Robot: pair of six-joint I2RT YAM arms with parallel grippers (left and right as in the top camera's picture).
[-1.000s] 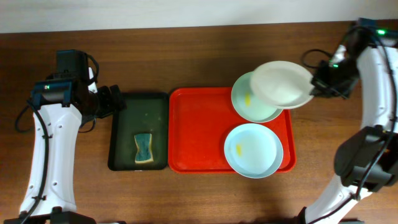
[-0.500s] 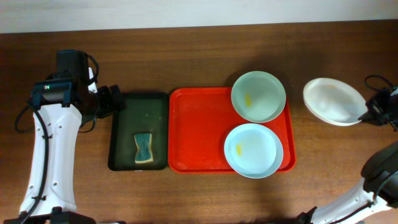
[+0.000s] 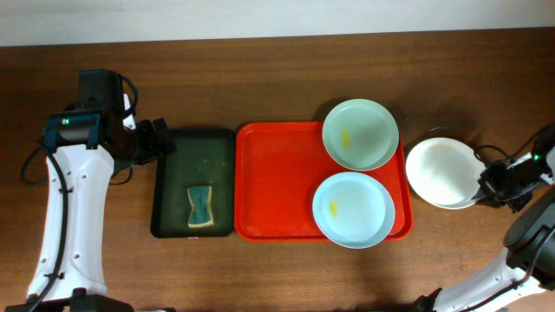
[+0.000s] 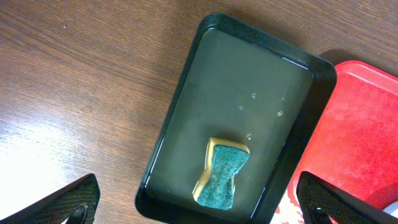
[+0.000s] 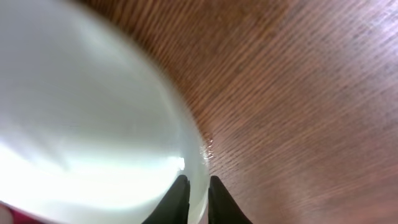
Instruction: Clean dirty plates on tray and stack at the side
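Note:
The red tray (image 3: 269,173) holds two plates at its right end: a pale green one (image 3: 360,134) at the back and a pale blue one (image 3: 353,209) in front, each with a small yellow smear. A white plate (image 3: 442,172) lies on the table right of the tray. My right gripper (image 3: 486,184) is at its right rim. In the right wrist view its fingers (image 5: 198,186) stand close on either side of the white plate's (image 5: 81,124) rim, letting go of it. My left gripper (image 3: 160,139) hangs wide open over the back left corner of the dark green tray; nothing is held in its jaws (image 4: 202,202).
A dark green tray (image 3: 178,147) with shallow water lies left of the red tray. A green and yellow sponge (image 3: 201,206) (image 4: 224,174) rests in its front half. The red tray's corner (image 4: 360,124) shows at the right of the left wrist view.
My right arm carried the white plate from above the tray out to the right, then down and back left onto the table beside the tray. The left arm has not moved.

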